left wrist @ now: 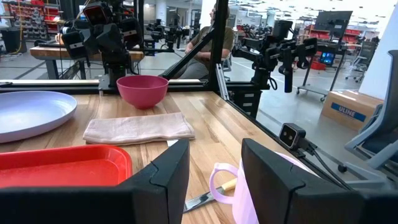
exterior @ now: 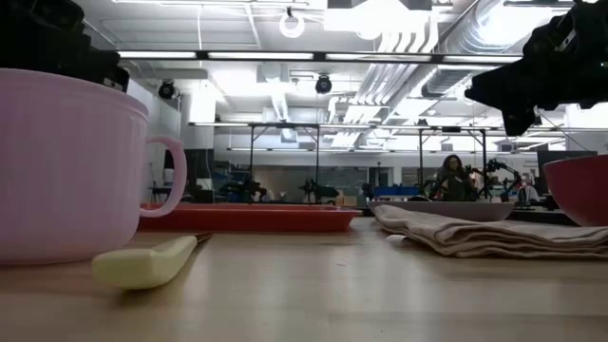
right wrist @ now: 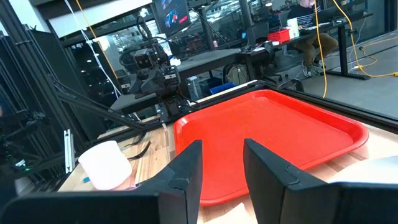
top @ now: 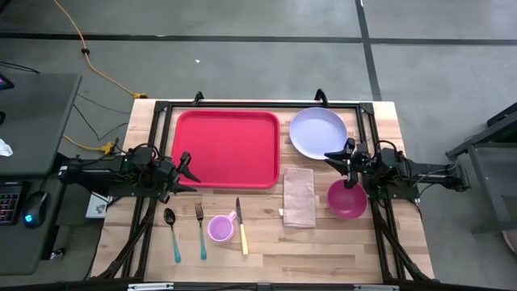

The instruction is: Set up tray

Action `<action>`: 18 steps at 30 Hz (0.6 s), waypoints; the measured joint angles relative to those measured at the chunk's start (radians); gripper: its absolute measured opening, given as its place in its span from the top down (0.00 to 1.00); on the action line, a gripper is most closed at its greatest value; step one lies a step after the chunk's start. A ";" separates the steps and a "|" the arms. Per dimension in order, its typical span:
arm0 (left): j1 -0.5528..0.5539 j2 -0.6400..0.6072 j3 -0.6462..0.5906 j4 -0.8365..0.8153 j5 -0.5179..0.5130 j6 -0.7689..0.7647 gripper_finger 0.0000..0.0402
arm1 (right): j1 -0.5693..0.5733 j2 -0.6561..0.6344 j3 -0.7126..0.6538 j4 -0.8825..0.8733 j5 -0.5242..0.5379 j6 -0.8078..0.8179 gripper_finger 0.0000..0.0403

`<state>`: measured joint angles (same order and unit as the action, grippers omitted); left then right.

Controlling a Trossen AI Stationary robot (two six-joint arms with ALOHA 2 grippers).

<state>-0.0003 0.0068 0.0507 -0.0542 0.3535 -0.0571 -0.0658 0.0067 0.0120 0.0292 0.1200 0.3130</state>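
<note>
The red tray [top: 226, 148] lies flat on the far middle of the wooden table, with nothing on it. My left gripper [top: 189, 170] hovers level over the tray's left rim, open, with nothing between its fingers [left wrist: 163, 180]. My right gripper [top: 336, 158] hovers level between the lavender plate [top: 318, 133] and the pink bowl [top: 346, 200], also open and holding nothing; in the right wrist view it [right wrist: 222, 165] points toward the tray [right wrist: 273, 134]. The plate and bowl rest on the table to the right of the tray.
A folded beige napkin [top: 298, 196] lies right of the tray's near corner. Near the front edge lie a spoon [top: 172, 234], a fork [top: 200, 230], a pink cup [top: 220, 229] and a yellow-handled knife [top: 241, 226]. A black frame [top: 242, 105] borders the table.
</note>
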 joint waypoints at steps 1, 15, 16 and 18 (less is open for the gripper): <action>0.000 0.000 0.000 0.000 0.000 0.000 0.55 | 0.000 0.000 0.000 0.000 0.000 0.000 0.77; 0.000 0.000 0.000 0.000 -0.004 0.000 0.55 | 0.000 0.000 0.000 0.000 0.000 0.000 0.77; 0.000 0.000 0.000 0.000 -0.005 0.000 0.55 | 0.000 0.000 0.000 0.000 0.000 0.000 0.77; 0.000 0.000 0.000 0.000 -0.006 0.000 0.55 | 0.000 0.000 0.000 0.000 0.000 0.000 0.77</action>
<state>-0.0006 0.0070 0.0505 -0.0540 0.3477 -0.0570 -0.0656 0.0063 0.0120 0.0294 0.1200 0.3128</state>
